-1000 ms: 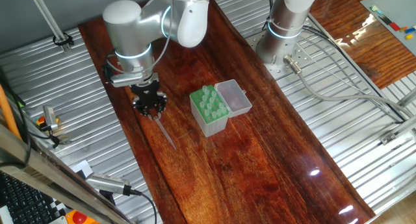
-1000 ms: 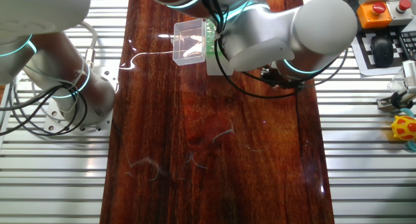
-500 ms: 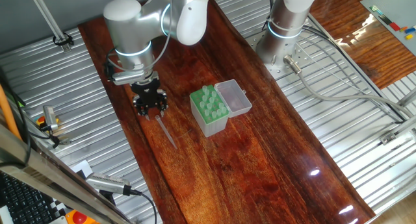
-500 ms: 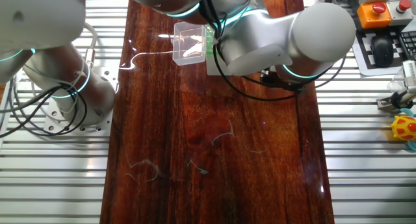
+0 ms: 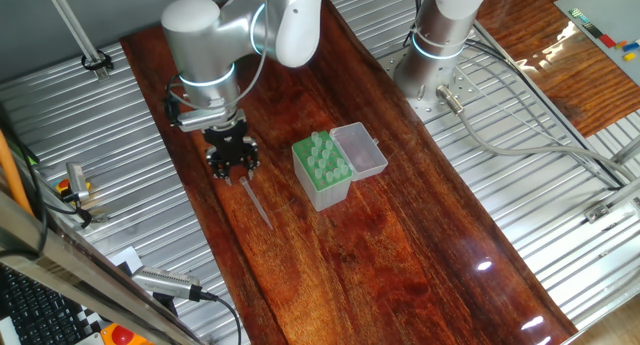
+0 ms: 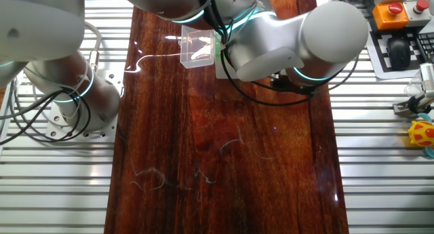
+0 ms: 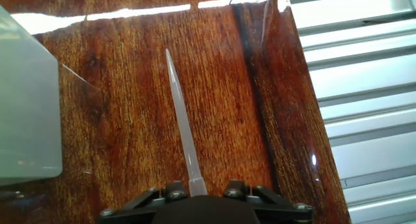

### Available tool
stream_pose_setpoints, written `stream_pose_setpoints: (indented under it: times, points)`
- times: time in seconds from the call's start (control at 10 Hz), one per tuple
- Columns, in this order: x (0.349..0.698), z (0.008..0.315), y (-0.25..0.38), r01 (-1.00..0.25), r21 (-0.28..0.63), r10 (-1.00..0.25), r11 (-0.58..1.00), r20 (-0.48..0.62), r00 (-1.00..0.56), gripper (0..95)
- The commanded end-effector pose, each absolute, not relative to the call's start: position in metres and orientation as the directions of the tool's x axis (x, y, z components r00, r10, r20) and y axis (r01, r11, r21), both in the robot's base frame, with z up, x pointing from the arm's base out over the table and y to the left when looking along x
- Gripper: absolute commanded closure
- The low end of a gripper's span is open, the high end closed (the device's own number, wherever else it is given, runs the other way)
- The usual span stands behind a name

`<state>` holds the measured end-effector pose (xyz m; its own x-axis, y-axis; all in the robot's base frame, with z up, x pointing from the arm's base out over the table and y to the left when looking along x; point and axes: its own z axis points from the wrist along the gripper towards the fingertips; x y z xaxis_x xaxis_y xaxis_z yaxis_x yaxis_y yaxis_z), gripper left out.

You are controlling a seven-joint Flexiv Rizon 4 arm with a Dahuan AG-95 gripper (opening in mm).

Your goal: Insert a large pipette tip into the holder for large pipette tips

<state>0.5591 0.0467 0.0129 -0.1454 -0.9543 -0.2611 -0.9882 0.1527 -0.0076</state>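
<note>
The end effector [image 5: 232, 163] points down at the desk [image 5: 400, 235], open at the large pipette tip's wide end — just beside the holder [image 5: 321, 171].

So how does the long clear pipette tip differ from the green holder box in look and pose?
The large pipette tip is thin, clear and tapered; the holder is a blocky green box with a gridded top. The tip slants from the gripper; the holder rests flat on the table, apart from it.

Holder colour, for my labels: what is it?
Green holder with pale green holes; clearest in one fixed view.
</note>
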Motion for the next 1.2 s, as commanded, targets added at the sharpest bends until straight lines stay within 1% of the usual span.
stream_pose_setpoints:
  times: [0.1,0.2,0.7,0.8,1.2]
  points:
    - [0.5570,0.0131,0.0464,-0.987,-0.005,-0.952,0.162,-0.263,-0.155,57.0]
    - [0.5568,0.0129,0.0466,-0.986,-0.005,-0.952,0.164,-0.264,-0.157,76.0]
    - [0.5570,0.0091,0.0508,-0.984,0.000,-0.946,0.177,-0.275,-0.170,76.0]
    - [0.5571,0.0075,0.0520,-0.981,0.006,-0.942,0.192,-0.278,-0.186,95.0]
    - [0.5565,0.0136,0.0519,-0.975,0.019,-0.938,0.221,-0.268,-0.218,95.0]
